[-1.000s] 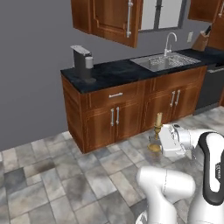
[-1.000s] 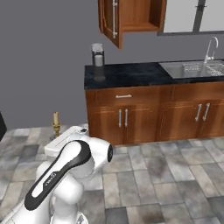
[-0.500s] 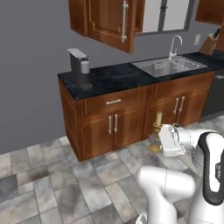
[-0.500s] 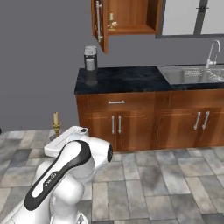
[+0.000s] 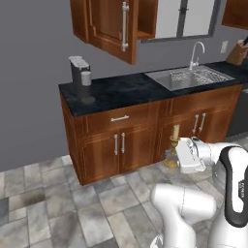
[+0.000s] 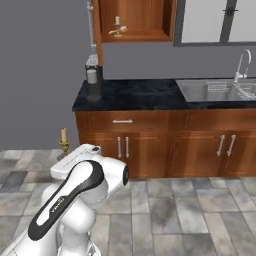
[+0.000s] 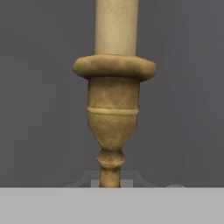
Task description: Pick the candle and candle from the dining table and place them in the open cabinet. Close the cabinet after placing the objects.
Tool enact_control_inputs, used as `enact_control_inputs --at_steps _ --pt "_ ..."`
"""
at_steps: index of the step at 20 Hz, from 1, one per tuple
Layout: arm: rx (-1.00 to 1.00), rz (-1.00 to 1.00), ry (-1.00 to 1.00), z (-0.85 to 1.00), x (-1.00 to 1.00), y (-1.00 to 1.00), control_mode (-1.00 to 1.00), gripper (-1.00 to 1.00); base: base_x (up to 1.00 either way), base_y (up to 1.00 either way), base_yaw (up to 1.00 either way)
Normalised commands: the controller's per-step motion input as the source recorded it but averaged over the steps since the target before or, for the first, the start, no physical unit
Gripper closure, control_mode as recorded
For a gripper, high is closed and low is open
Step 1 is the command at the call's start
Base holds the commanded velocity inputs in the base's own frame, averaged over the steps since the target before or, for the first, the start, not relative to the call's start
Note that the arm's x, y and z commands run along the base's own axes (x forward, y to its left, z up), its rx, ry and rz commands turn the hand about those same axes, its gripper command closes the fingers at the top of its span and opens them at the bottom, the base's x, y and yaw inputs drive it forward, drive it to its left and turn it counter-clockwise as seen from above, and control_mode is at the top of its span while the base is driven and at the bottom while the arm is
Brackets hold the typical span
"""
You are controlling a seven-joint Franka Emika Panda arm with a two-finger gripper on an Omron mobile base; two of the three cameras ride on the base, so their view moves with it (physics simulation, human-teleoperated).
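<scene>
While the gripper (image 5: pixel 172 151) stays out of sight behind its white hand at the right of the left base frame, we take it as clamped on the brass stem below the taper (image 5: pixel 175 132), which stands upright above it. Close up, the cream stick (image 7: pixel 116 26) sits in a brass socket. In the right base frame the taper (image 6: pixel 64 135) rises at centre left. Higher, at the top of that frame, the cabinet (image 6: pixel 134 34) is open, with the short candle (image 6: pixel 117 28) on its shelf. Below runs a black counter (image 6: pixel 135 95) with a sink (image 6: pixel 220 90).
</scene>
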Motion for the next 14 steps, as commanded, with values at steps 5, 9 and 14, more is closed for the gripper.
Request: enact_control_inputs --at_steps 5,9,14 --pt "0.00 0.00 0.00 0.00 0.00 0.00 1.00 1.00 0.46 -0.45 0.15" --pt "0.00 0.00 0.00 0.00 0.00 0.00 1.00 1.00 0.47 -0.45 0.16" --pt "0.00 0.00 0.00 0.00 0.00 0.00 1.00 1.00 0.50 -0.37 0.18"
